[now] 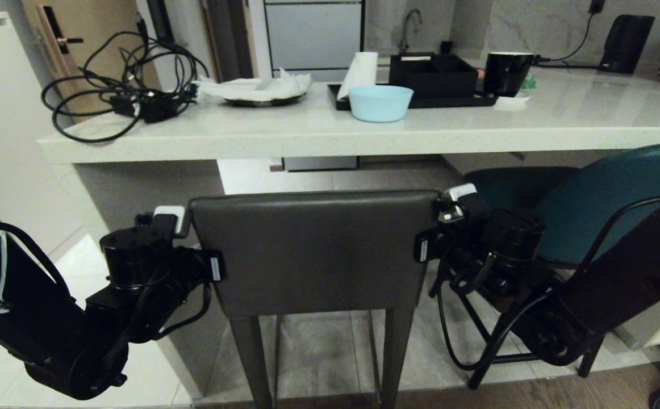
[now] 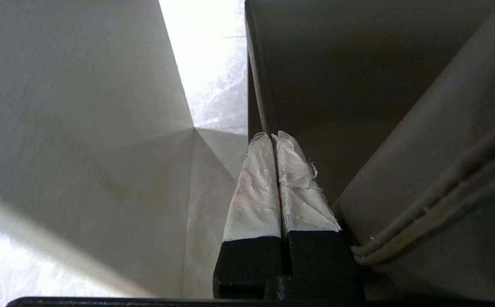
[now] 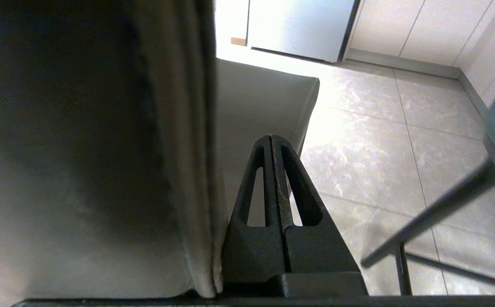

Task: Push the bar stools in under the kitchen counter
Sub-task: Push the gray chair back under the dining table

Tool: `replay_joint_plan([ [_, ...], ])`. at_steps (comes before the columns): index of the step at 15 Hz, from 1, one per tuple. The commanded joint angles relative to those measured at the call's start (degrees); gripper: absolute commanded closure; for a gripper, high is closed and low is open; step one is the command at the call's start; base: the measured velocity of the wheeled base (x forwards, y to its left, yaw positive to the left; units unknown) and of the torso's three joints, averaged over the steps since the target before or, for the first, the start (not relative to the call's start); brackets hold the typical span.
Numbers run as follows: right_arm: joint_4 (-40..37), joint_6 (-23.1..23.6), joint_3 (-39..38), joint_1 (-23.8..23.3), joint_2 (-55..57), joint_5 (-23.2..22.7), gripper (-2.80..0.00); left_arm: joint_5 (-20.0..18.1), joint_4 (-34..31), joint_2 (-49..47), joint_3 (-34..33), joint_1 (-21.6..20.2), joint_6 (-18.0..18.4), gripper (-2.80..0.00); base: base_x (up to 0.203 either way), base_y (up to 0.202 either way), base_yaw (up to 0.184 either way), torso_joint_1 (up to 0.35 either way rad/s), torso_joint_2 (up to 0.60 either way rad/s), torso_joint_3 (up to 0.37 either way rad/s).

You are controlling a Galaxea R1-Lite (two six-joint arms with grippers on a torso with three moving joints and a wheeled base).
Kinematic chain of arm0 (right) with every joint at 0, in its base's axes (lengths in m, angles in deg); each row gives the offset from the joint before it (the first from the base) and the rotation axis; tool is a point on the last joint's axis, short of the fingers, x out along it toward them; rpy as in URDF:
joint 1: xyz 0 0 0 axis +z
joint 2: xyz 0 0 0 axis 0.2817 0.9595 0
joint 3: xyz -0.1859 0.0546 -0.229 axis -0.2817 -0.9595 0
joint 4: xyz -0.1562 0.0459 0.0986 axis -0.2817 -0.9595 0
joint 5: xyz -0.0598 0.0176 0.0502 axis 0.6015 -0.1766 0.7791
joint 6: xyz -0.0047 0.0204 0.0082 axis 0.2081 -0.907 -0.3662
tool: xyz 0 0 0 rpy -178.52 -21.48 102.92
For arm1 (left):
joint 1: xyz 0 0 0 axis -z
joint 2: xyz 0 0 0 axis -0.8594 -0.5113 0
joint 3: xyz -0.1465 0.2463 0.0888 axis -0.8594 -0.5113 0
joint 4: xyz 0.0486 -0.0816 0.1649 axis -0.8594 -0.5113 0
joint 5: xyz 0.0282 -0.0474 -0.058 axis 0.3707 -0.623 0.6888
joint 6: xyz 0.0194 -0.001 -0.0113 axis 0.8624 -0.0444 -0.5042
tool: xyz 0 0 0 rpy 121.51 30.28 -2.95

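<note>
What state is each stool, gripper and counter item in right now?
Grey stool: upright, seat under the counter.
Teal stool: upright, seat partly under.
Left gripper: shut, beside the backrest.
Right gripper: shut, beside the backrest.
Blue bowl: upright.

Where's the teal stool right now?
Head view, right side: the teal stool stands at the kitchen counter, right of the grey stool, behind the right gripper.

2 stools: grey-brown one (image 1: 314,250) between left claw (image 1: 216,266) and right claw (image 1: 422,245), teal one (image 1: 602,204) beyond right claw. 1 bench (image 1: 318,136). 1 blue bowl (image 1: 380,103), 1 black mug (image 1: 507,72).
</note>
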Motion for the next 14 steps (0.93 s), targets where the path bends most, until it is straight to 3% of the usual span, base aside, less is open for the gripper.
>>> replay_joint_plan([
  [1,0.6,0.0,-0.2,0.0,-0.2,0.1,0.0,0.1,0.5,0.1,-0.5,0.1,-0.1,0.0,0.168,0.0,-0.001,0.007,0.01,-0.007],
  [8,0.8,0.0,-0.5,0.0,-0.4,0.1,0.0,0.1,2.0,1.0,-2.6,0.2,0.0,0.0,0.017,0.0,0.0,0.001,0.0,0.0],
  [14,0.9,-0.4,-7.5,-1.4,-10.1,2.6,0.0,0.2,2.2,10.8,-9.0,-0.2,-1.0,0.0,0.0,0.0,0.0,0.0,0.0,0.0],
])
